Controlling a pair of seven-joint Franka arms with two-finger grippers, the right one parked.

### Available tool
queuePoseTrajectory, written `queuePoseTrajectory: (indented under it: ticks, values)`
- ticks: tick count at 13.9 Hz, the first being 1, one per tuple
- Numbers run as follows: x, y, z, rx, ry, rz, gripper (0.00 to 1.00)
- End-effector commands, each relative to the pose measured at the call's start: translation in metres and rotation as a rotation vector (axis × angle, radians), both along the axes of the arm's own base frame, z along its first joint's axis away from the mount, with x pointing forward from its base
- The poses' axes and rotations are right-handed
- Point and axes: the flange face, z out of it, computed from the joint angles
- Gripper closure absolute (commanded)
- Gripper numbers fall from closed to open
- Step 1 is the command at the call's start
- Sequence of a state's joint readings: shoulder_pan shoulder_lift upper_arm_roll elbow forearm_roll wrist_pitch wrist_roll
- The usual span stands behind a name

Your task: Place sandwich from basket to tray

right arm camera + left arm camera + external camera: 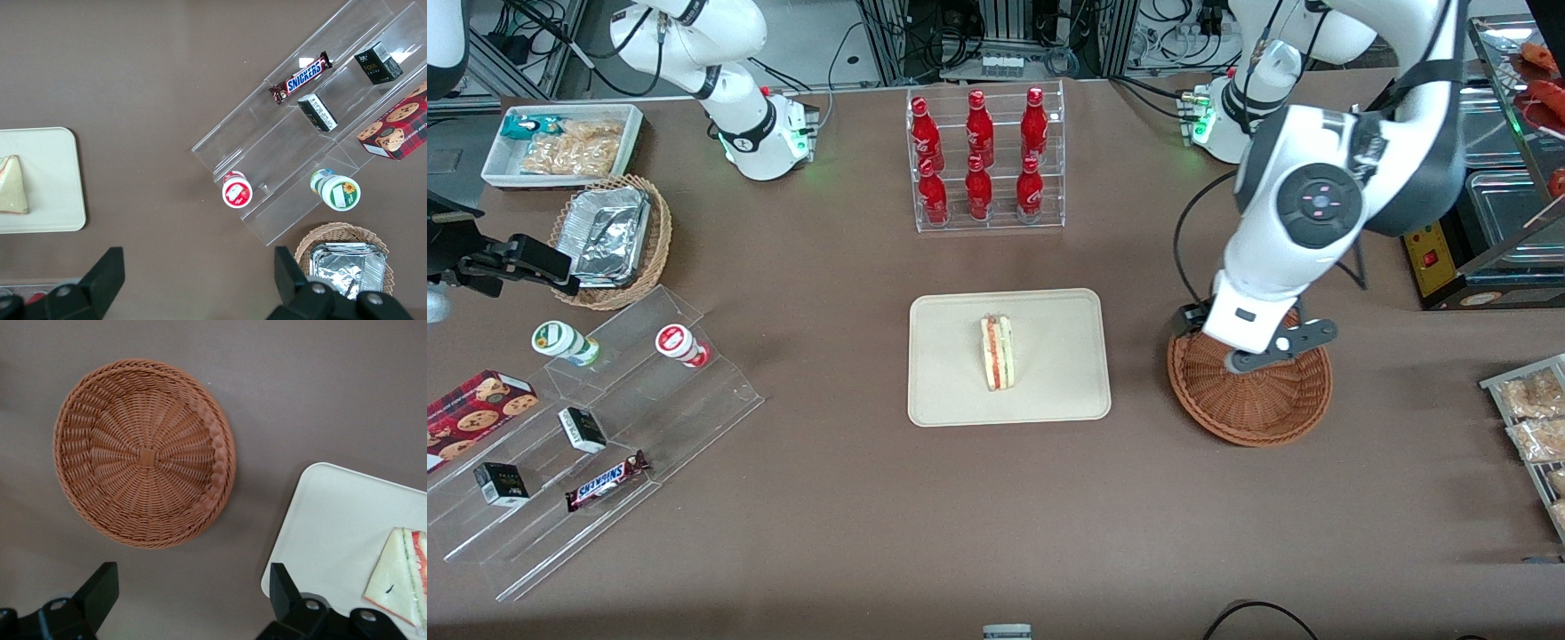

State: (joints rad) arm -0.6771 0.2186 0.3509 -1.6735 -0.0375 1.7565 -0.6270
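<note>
One sandwich [997, 352] stands on its edge near the middle of the beige tray [951, 391], its red and green filling turned up. Beside the tray, toward the working arm's end of the table, the round reddish-brown wicker basket [1272, 409] holds nothing. Directly above that basket hangs the left gripper [193, 600], its black fingers [100, 590] spread wide apart with nothing between them, well apart from the sandwich on the tray.
</note>
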Motion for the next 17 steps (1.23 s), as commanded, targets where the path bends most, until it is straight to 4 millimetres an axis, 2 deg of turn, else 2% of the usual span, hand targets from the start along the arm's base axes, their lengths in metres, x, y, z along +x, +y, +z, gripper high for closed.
queuePoseTrajectory:
  ticks: [1, 4, 9, 11, 13, 17]
  values:
    - [-0.007, 0.026, 0.008, -0.044, 0.053, -0.062, 0.0]
    - [-0.014, 0.059, 0.033, -0.089, 0.091, -0.146, 0.0]
    - [-0.038, 0.142, 0.086, -0.151, 0.153, -0.33, 0.0]
    - [-0.044, 0.166, 0.104, -0.152, 0.145, -0.404, 0.0]
    - [-0.05, 0.181, 0.122, -0.125, 0.124, -0.434, 0.0]
    - [-0.042, 0.198, 0.149, -0.114, 0.049, -0.415, 0.0]
